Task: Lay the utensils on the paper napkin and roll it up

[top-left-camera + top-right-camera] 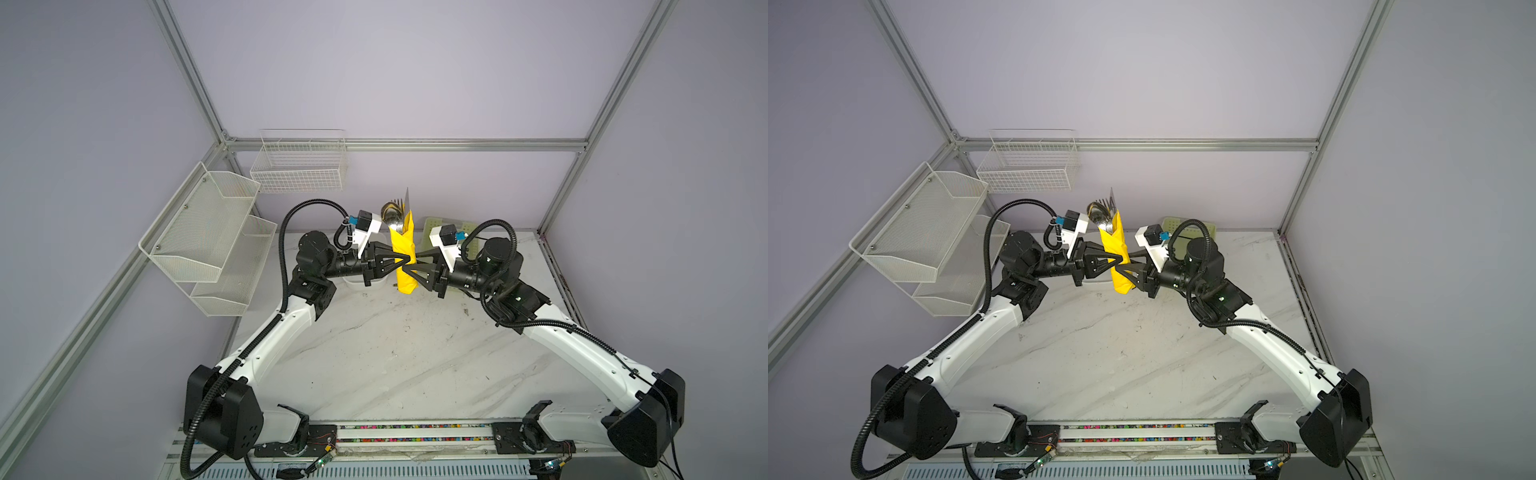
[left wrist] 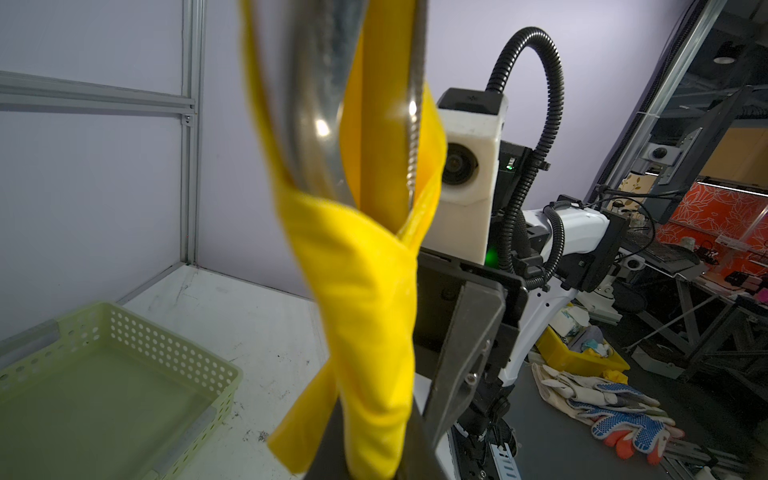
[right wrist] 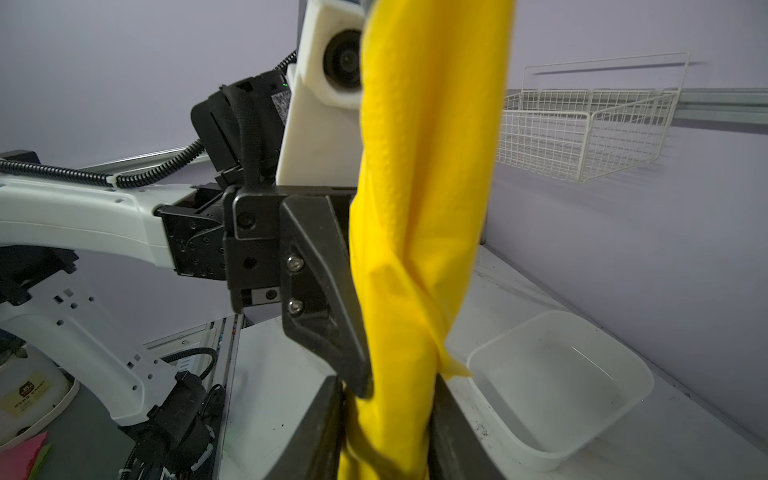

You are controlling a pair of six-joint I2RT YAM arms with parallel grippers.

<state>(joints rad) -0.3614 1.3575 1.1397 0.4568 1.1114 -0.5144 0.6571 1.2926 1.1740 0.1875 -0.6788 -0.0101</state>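
- The napkin was wrapped in a roll around the utensils and stood upright in the air, above the far part of the table.
- The spoon bowl, the fork tines and the knife tip protruded from the top of the roll. The handles were hidden inside the wrap.
- The left gripper reached in from the left, with its jaws closed tight on the napkin at mid-height.
- The right gripper reached in from the right at the same height. Its jaws stood partly apart around the roll.
- In the right wrist view, the roll ran down between the right fingers.
- The tips of the two grippers overlapped at the roll.
- A green basket sat on the table behind the right arm.
- A clear tub sat on the table under the left gripper.
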